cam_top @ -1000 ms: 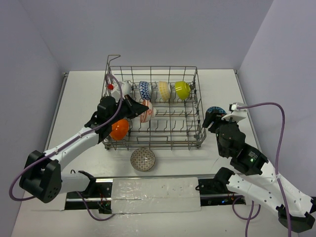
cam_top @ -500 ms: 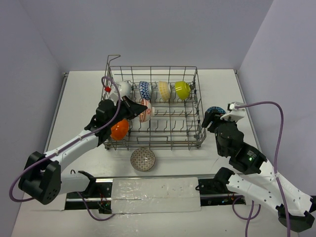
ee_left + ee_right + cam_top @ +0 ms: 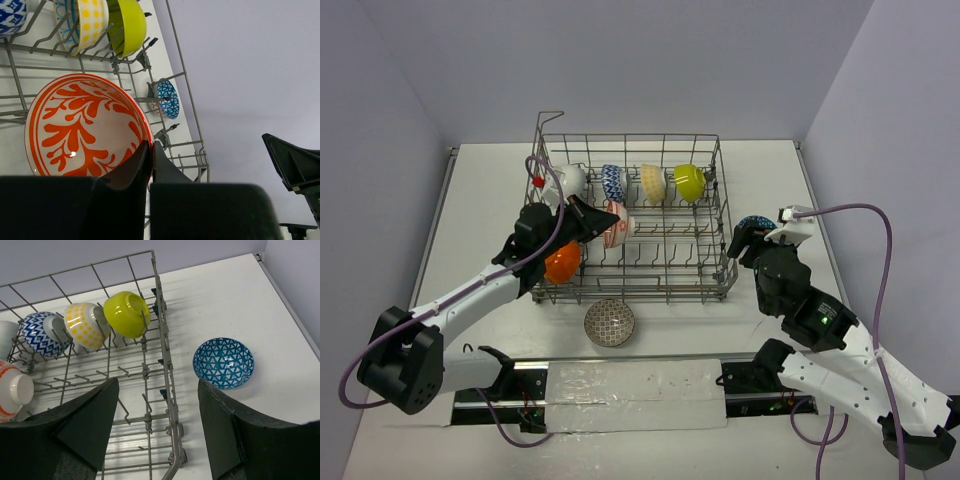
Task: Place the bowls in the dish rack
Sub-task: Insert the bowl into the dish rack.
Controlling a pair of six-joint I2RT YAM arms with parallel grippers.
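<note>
The grey wire dish rack (image 3: 630, 136) holds a white bowl (image 3: 570, 180), a blue-white bowl (image 3: 612, 183), a pale yellow bowl (image 3: 653, 182) and a lime bowl (image 3: 689, 182) in its back row, and an orange bowl (image 3: 561, 262) at front left. My left gripper (image 3: 603, 216) is shut on the rim of the red-white bowl (image 3: 85, 125) inside the rack. My right gripper (image 3: 157, 385) is open and empty over the rack's right edge, beside the dark-blue patterned bowl (image 3: 223, 363) on the table. A grey patterned bowl (image 3: 609, 322) sits in front of the rack.
The rack's right rim (image 3: 162, 335) runs between my right fingers. Its raised corner loop (image 3: 550, 115) stands at back left. Purple walls close in the table at back and sides. A taped strip (image 3: 635, 385) lies along the near edge between the arm bases.
My left gripper has kept the red-white bowl in the same place in the rack. My right gripper has stayed in place beside the rack.
</note>
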